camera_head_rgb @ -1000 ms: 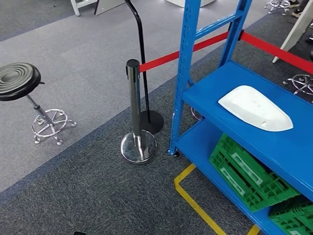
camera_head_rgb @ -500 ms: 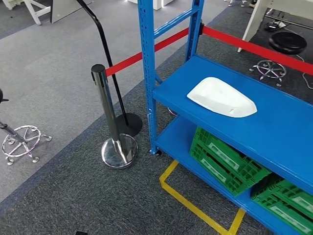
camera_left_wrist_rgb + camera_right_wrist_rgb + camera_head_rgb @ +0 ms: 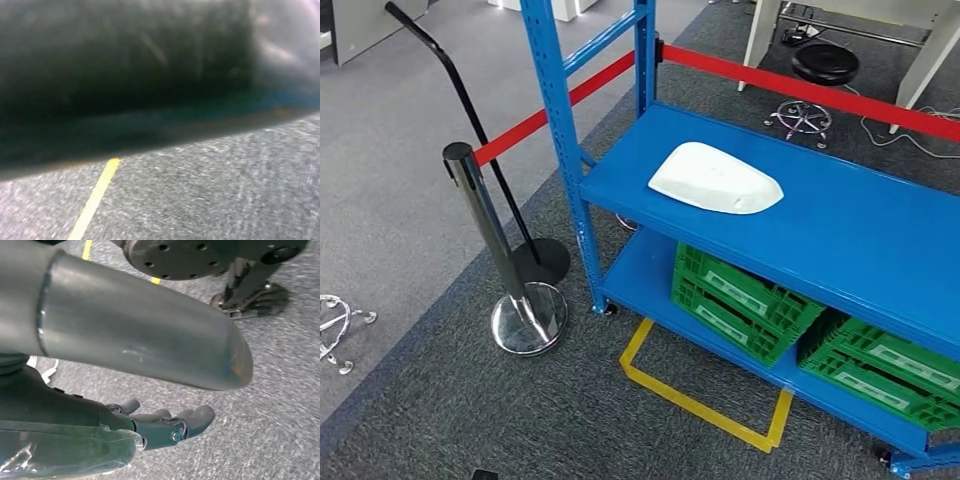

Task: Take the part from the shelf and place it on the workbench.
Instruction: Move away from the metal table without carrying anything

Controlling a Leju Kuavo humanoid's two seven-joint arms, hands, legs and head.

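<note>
A white, shell-shaped part (image 3: pixel 715 178) lies flat on the middle board of the blue shelf (image 3: pixel 848 230), near its left end, with nothing touching it. In the right wrist view my right hand (image 3: pixel 124 422) hangs over grey carpet. Its thick grey thumb (image 3: pixel 143 335) and dark fingers (image 3: pixel 188 420) are stretched out and apart, with nothing in them. The left wrist view is a dark blur over carpet with a yellow line (image 3: pixel 94 197).
Four green crates (image 3: pixel 743 300) (image 3: pixel 886 365) sit on the shelf's bottom board. A chrome barrier post (image 3: pixel 482 215) with a red belt (image 3: pixel 803 90) stands left of the shelf. Yellow floor tape (image 3: pixel 697 405) marks a box before it. A black stool (image 3: pixel 824 62) stands behind.
The whole view has swung to the right: the shelf and white part now sit nearer the picture's middle, the post has shifted left. The part itself has not moved on the shelf.
</note>
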